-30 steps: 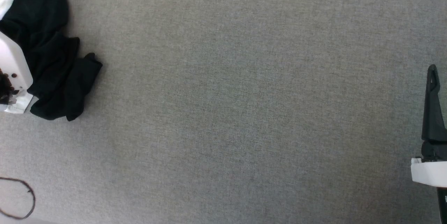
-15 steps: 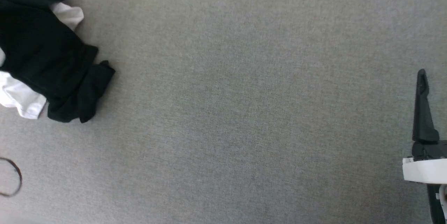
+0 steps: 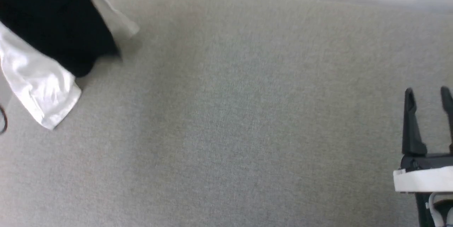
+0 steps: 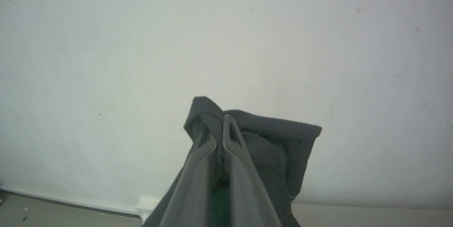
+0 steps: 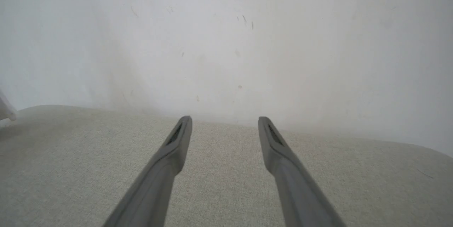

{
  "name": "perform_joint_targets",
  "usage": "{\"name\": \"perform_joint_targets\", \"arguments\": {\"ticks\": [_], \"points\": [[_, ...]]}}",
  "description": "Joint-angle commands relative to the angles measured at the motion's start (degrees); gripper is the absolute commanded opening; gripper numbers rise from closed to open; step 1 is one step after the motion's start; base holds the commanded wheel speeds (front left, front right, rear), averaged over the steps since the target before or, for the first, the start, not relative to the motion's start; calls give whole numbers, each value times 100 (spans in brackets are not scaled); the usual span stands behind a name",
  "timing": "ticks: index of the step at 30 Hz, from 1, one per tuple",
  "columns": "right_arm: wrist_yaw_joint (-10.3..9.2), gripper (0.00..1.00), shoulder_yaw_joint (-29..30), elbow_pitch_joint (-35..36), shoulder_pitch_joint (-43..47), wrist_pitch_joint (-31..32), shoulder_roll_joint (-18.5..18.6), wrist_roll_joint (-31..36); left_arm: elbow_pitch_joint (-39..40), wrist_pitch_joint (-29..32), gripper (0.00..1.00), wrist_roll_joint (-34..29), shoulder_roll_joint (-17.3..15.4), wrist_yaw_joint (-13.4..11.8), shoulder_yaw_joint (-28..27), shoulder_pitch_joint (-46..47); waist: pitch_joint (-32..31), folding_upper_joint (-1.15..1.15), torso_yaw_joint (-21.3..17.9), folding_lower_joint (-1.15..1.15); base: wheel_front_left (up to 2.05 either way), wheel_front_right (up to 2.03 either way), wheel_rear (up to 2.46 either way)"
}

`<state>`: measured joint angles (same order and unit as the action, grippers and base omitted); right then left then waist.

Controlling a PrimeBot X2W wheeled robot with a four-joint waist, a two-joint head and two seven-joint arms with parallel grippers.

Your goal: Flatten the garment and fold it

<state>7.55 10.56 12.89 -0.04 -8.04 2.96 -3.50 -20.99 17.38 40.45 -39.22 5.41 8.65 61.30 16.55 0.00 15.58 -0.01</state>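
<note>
You had left end effector clamped on shirt, prob. its sleeve; right end effector gaped empty. Fast swing risked slipping it.

The garment, black over white, hangs bunched at upper left.

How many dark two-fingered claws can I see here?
2. The right gripper stands open over the grey fabric surface at the head view's lower right; the left gripper, in its wrist view, is shut on the black-and-white cloth garment.
</note>
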Motion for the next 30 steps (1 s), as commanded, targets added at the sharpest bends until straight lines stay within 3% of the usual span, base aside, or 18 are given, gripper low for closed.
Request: {"name": "perform_joint_targets", "arguments": {"ticks": [1, 7, 13, 18, 30], "points": [[-6, 100, -24, -101, 70, -103, -8, -92, 176, 71, 0, 71, 97, -54, 30, 235, -497, 0, -152, 1, 0, 0, 0], [-6, 100, -22, -390, 192, -295, -8, -268, 651, 379, 0, 109, 358, -294, 156, 717, -861, 0, -404, 1, 0, 0, 0], [-6, 100, 104, -592, 361, -441, -8, -430, 1139, 661, 0, 192, 902, -655, 373, 1156, -1139, 0, -755, 1, 0, 0, 0], [-6, 100, 181, -701, 405, -537, -8, -555, 1430, 935, 0, 330, 1367, -768, 680, 1284, -1259, 0, -1074, 1, 0, 0, 0], [-6, 100, 375, -790, 423, -650, -8, -704, 2292, 1317, 0, 698, 2341, -1069, 1446, 578, -1212, 0, -1693, 1, 0, 0, 0]]}}
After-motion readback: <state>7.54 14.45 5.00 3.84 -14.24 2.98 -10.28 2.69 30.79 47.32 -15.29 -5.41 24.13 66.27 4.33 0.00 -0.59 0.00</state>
